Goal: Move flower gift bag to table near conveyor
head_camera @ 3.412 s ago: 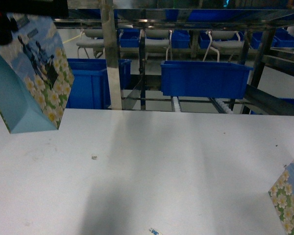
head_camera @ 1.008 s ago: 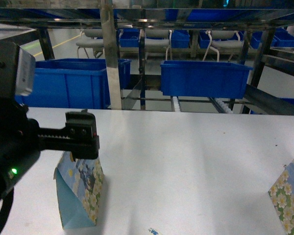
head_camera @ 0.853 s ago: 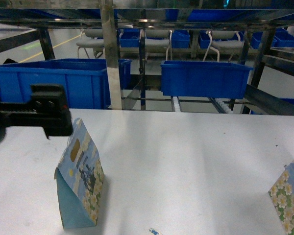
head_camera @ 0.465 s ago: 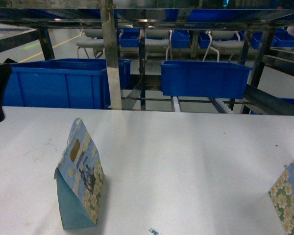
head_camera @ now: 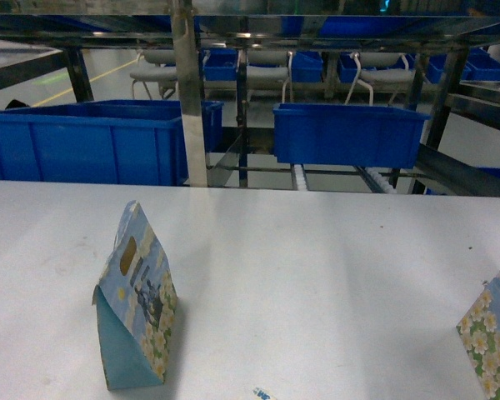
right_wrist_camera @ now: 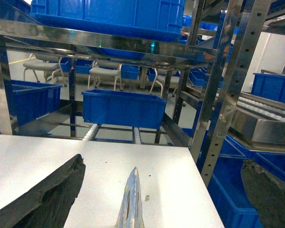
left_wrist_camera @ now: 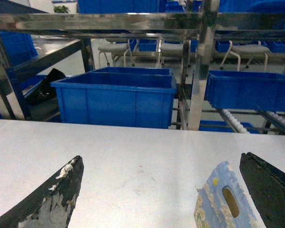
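2 bags showing in head view: flower gift bag (head_camera: 135,312) standing upright on table (head_camera: 317,275), front-left; 2nd bag (head_camera: 493,337) at right edge. 2 big blue bins (head_camera: 100,142) sitting by conveyor (head_camera: 375,177). Left gripper (left_wrist_camera: 164,190) & right gripper (right_wrist_camera: 164,190) both gaping wide, grasping nothing.
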Robot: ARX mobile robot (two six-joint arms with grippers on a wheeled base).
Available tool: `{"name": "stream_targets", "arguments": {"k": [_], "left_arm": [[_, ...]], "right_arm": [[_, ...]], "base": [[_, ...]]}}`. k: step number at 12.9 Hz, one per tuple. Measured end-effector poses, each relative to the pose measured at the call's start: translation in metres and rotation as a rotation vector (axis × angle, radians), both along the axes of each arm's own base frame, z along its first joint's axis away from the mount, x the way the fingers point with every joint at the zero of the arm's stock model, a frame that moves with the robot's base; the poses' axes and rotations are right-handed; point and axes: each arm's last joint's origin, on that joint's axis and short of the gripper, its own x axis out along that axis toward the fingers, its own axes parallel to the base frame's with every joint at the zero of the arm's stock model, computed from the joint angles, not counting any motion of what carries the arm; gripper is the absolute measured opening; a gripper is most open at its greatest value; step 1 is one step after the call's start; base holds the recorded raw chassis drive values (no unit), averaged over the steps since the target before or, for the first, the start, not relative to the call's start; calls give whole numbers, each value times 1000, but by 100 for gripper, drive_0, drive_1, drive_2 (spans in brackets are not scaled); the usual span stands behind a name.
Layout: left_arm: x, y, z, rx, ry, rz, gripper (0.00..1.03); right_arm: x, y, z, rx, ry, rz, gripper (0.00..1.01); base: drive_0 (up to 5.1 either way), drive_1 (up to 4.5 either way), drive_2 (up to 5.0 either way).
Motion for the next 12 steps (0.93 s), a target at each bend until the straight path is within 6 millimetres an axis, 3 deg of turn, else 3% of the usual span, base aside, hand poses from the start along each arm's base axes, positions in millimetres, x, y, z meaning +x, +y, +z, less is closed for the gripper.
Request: {"name": "stream_targets", "arguments": {"k": [3,4,6,9,12], "left_arm": [[-6,-1,7,-4,-24,-4,98],[-9,2,5,-7,-53,-68,83],[-17,1,-10,-8,-50,-90,56],[-27,1,-25,-8,-53,-91,5],[-34,1,-35,-11,-47,-92,2]], "right_arm": [[0,0,-2,-1,29,21,95],[-4,-5,-12,15,97,82,81],[-5,-12,-12,56,91,109,53],[-4,-29,-12,66,90,91,1],[-4,-28,-12,71,90,118,2]], "base": [[0,0,0],[0,0,0],[0,0,0],[0,0,0],[0,0,0]]}}
